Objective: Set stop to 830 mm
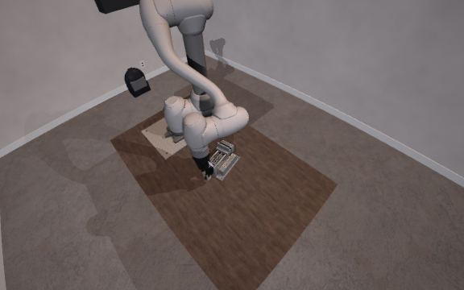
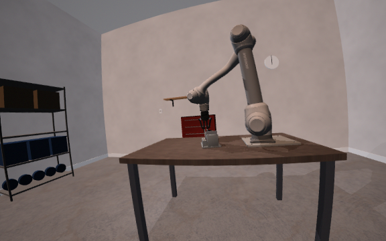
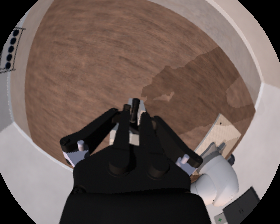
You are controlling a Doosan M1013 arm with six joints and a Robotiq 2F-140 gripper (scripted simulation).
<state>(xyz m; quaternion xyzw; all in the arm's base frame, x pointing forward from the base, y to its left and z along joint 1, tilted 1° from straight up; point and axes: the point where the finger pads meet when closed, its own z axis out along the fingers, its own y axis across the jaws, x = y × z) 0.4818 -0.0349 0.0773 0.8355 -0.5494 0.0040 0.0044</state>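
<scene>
The stop device is a small grey metal unit on the wooden table, also seen from the side in the exterior view. My gripper points straight down at the device's near end and is shut on the handwheel, which is too small to make out in the top and exterior views. In the wrist view the black fingers are pinched together on a small grey part. The stop's scale reading is not legible in any view.
The arm's base plate sits on the table to the right of the device. A red tool chest stands behind the table. A black shelf rack stands at the left wall.
</scene>
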